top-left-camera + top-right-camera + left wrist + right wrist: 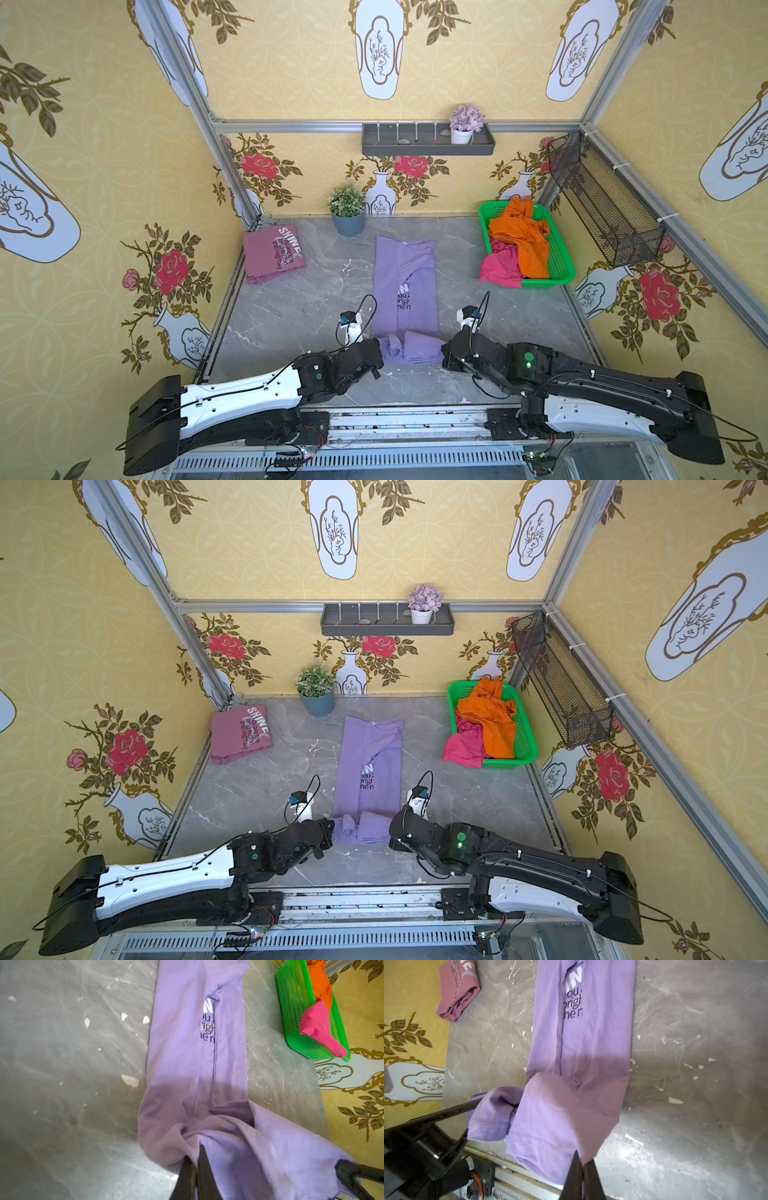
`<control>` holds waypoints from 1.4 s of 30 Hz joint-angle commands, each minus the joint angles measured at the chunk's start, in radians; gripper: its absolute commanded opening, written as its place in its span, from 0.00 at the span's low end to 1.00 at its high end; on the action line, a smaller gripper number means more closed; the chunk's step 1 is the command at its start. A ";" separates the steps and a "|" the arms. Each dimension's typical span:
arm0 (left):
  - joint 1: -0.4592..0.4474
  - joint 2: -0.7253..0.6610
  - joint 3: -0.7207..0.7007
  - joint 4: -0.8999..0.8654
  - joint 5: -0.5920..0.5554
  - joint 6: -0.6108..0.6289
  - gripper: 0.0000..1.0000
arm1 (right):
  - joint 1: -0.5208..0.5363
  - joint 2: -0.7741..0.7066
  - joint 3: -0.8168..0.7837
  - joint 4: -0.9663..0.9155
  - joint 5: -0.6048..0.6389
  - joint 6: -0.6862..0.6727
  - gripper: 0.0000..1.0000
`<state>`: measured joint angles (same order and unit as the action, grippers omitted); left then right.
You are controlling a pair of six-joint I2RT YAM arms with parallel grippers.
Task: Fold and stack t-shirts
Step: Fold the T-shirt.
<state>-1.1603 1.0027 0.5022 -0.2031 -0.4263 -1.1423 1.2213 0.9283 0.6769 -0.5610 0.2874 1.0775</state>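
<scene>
Top views: mauve t-shirt (272, 253) lies folded at 10 o'clock on the table (291, 316). Lavender t-shirt (405, 282) at centre, narrowed to a strip, hem at 6 o'clock. Orange t-shirt (519, 241) and magenta t-shirt (498, 270) lie unfolded in the green basket (559, 253) at 2 o'clock

Left wrist: left gripper (195, 1153) clamped on one hem corner

Right wrist: right gripper (581, 1159) clamped on the opposite corner

Judgement: one of four folded; second mid-fold; stacking pending
</scene>
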 commanded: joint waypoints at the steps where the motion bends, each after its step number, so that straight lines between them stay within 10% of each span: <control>1: 0.072 0.054 0.031 0.122 0.045 0.160 0.00 | -0.118 0.035 -0.009 0.128 -0.138 -0.184 0.00; 18: 0.402 0.342 0.139 0.413 0.233 0.393 0.00 | -0.573 0.403 0.129 0.386 -0.476 -0.510 0.00; 38: 0.537 0.705 0.211 0.684 0.344 0.420 0.00 | -0.689 0.746 0.269 0.536 -0.529 -0.589 0.00; 42: 0.549 0.767 0.218 0.792 0.373 0.416 0.25 | -0.689 0.746 0.270 0.539 -0.458 -0.600 0.13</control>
<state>-0.6189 1.7412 0.7143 0.4690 -0.0868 -0.7280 0.5323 1.6733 0.9386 -0.0704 -0.2287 0.4965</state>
